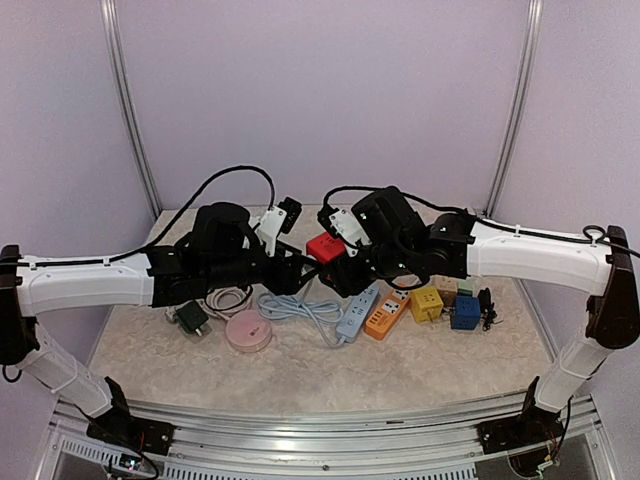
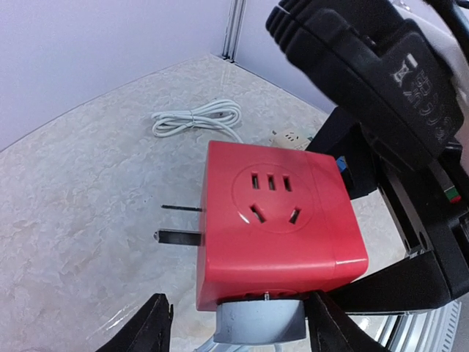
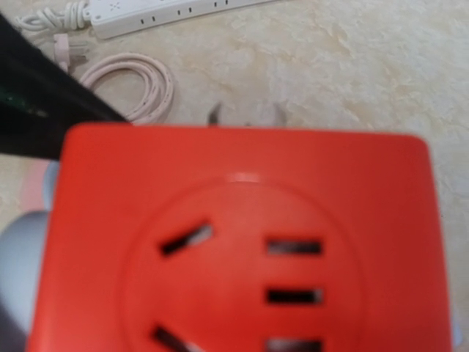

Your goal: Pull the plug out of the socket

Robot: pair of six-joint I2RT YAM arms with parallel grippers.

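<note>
The socket cube [image 1: 325,247] is hanging above the table [image 1: 150,370]. Right of the cube and nearer the arm bases, a power strip [image 1: 357,312] is lying beside a second strip [image 1: 388,312]. Left of the cube, a coiled cable [image 1: 228,300] and a round case [image 1: 248,330] are resting.

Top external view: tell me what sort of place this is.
Most likely a lab robot test cell: plain walls framed by aluminium posts, two arms bolted to a metal rail at the table edge, and coloured power strips and socket cubes laid out as props.
</note>
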